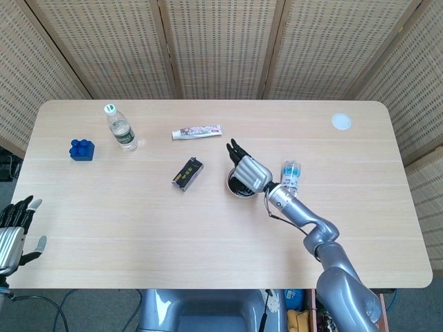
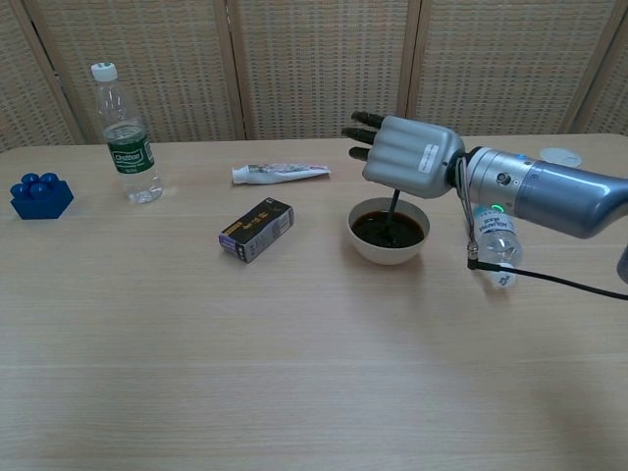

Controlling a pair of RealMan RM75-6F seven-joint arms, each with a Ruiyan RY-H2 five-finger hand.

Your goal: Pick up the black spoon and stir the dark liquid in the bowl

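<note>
A white bowl (image 2: pixel 365 245) (image 1: pixel 230 187) of dark liquid (image 2: pixel 388 231) stands at mid-table. My right hand (image 2: pixel 404 154) (image 1: pixel 248 169) hovers directly over it, back side up, and holds the black spoon (image 2: pixel 392 204), whose thin handle drops from under the palm into the liquid. The spoon's bowl end is sunk in the liquid and hidden. In the head view the hand covers most of the bowl and the spoon. My left hand (image 1: pixel 14 232) hangs off the table's near left corner, fingers apart, holding nothing.
A small dark box (image 2: pixel 256 230) lies left of the bowl, a toothpaste tube (image 2: pixel 281 173) behind it. A toppled bottle (image 2: pixel 495 242) lies just right of the bowl under my forearm. An upright water bottle (image 2: pixel 123 134), a blue brick (image 2: pixel 40 195) and a white lid (image 1: pixel 340 122) stand further off.
</note>
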